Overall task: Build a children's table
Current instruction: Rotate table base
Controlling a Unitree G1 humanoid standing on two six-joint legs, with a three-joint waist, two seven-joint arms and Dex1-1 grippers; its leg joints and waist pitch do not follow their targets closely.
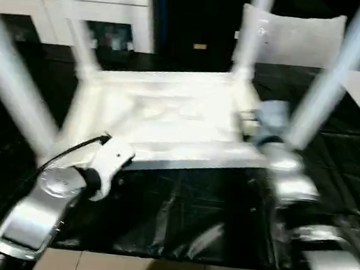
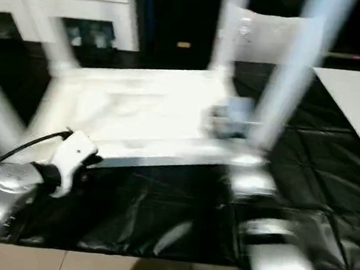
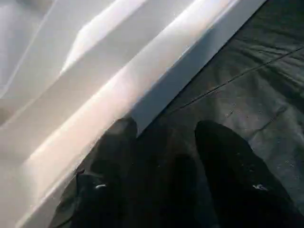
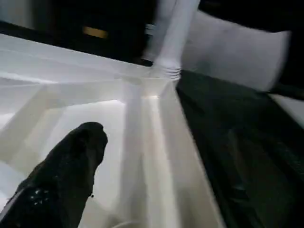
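Basically found the children's table (image 1: 168,124) upside down on the black mat (image 1: 177,218), ribbed underside up, all four legs socketed and pointing upward. Judged assembly nearly done, with probably a turn upright left.

Placed the table top directly ahead of both grippers, its long axis crossing side to side in front of them.

Noted the near right leg (image 1: 330,80) rising just beside the right gripper (image 1: 270,126), which hung over the underside ribs close to that corner. Judged that gripper wide open and holding nothing.

Placed the left gripper (image 3: 166,130) low at the near long rim (image 3: 190,61), toward the table's left end, near the near left leg (image 1: 10,91). Saw it spread apart: one finger against the rim's outer edge, the other out over the mat, nothing clamped.

Judged the left nearer to a usable rim grip, so next move probably hinges on that rim sitting just ahead of its gap.
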